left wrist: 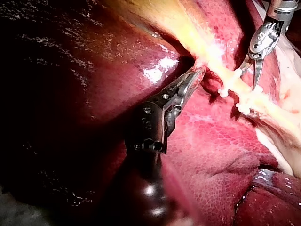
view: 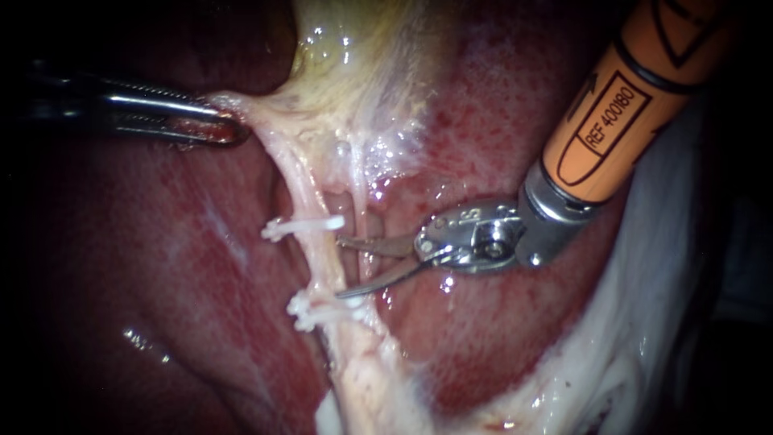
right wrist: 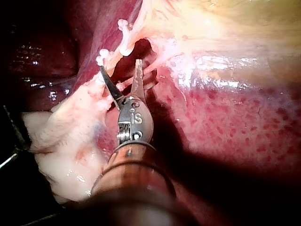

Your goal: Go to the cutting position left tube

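Note:
The left tube [view: 324, 262] runs down from the pale gallbladder [view: 354, 89] and carries two white clips, an upper clip [view: 302, 227] and a lower clip [view: 316, 312]. My right instrument [view: 340, 267] comes in on an orange shaft, its blades open. Their tips sit just right of the left tube, level with the stretch between the clips. A thinner strand [view: 360, 211] crosses the blades. My left instrument [view: 228, 127] is shut on the gallbladder's edge and holds it taut. The right wrist view shows the open blades [right wrist: 120, 66] beside the clips [right wrist: 104, 56].
Dark red liver [view: 161, 266] lies all around the tubes. White fatty tissue [view: 644, 322] borders the lower right. In the left wrist view my left instrument [left wrist: 196, 74] grips the tissue, and the right instrument [left wrist: 256, 66] stands beyond it by the clips [left wrist: 225, 90].

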`<state>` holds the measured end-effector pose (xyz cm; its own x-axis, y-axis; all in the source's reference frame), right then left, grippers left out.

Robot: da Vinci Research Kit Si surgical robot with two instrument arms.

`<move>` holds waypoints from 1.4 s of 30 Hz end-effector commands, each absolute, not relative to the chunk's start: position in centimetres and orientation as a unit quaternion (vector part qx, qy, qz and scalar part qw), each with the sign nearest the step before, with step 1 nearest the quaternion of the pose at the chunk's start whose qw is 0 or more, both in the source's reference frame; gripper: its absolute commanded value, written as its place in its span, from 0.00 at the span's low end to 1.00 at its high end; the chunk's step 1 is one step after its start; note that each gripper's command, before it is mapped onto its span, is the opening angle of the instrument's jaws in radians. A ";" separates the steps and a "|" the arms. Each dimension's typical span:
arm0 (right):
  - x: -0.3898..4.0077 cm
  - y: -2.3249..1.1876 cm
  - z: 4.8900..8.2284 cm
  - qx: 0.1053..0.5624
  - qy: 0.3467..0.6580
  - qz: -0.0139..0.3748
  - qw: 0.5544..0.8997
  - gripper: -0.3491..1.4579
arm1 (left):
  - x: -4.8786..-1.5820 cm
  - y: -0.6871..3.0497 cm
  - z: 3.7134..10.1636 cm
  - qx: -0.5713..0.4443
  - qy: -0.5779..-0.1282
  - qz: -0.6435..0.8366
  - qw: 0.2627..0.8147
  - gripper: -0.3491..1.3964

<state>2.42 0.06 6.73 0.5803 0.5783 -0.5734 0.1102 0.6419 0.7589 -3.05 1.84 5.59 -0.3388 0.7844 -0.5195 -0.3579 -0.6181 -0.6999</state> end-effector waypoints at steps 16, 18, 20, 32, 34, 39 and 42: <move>2.76 0.00 6.58 0.439 0.468 0.119 0.758 0.99 | -3.06 1.83 5.62 -0.444 -0.240 0.782 0.364 0.00; 2.84 0.00 6.56 0.443 0.471 0.125 0.753 0.99 | -3.06 1.83 5.62 -0.444 -0.240 0.782 0.364 0.00; 2.92 0.00 6.56 0.446 0.472 0.131 0.749 0.99 | -3.06 1.83 5.62 -0.444 -0.240 0.782 0.364 0.00; 3.26 0.06 6.55 0.441 0.479 0.155 0.743 0.99 | -3.06 1.83 5.63 -0.444 -0.240 0.782 0.364 0.00; 3.30 0.07 6.52 0.440 0.480 0.157 0.742 0.99 | -3.06 1.83 5.63 -0.444 -0.240 0.782 0.364 0.00; 3.34 0.05 6.35 0.447 0.490 0.161 0.731 0.99 | -3.06 1.83 5.63 -0.444 -0.240 0.782 0.364 0.00; 3.35 0.07 6.21 0.451 0.494 0.162 0.725 0.99 | -3.06 1.83 5.63 -0.444 -0.240 0.783 0.364 0.00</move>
<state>3.34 0.07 6.17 0.4559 0.6838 -0.5697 0.2118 0.5384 0.8157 -3.06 1.82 5.63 -0.3401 0.7830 -0.5208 -0.3559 -0.6198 -0.6995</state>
